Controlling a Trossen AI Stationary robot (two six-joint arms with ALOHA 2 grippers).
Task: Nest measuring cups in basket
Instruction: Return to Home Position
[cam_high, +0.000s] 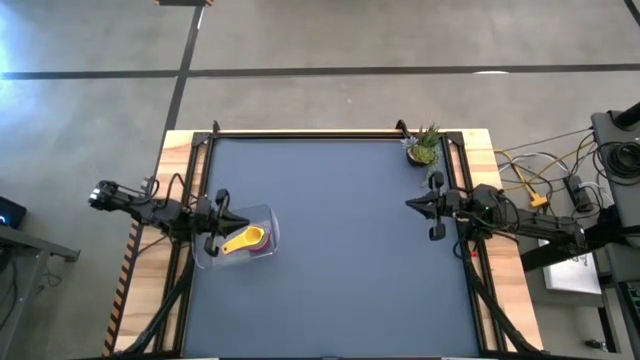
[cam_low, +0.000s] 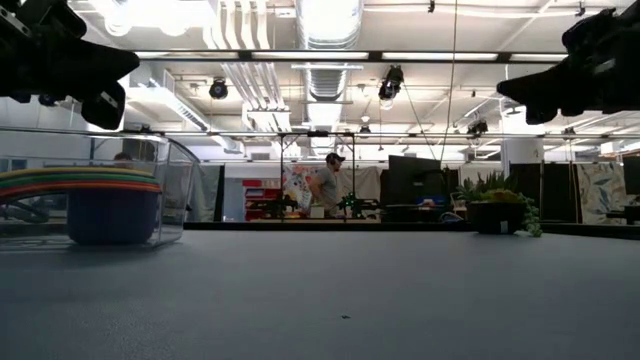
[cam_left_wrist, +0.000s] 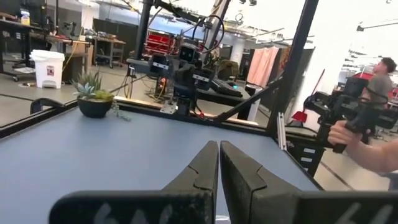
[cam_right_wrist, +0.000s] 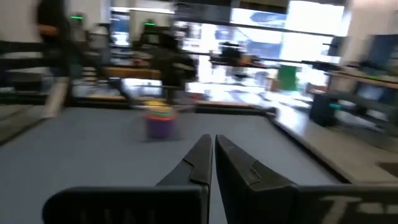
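High camera looks straight down on the whole table (cam_high: 330, 250), low camera sits at tabletop height facing toward the potted plant (cam_low: 497, 212) (also seen from high and left wrist), right wrist camera beside the plant faces away from it.

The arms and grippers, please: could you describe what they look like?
Both the left arm and right arm are slender, jointed and black, with dark cables looped along them. The left gripper and right gripper each carry two matte black fingers, broad at the base and tapering to pointed wedge tips, mounted on a dark crossbar. Faint light markings show at the base of the fingers.
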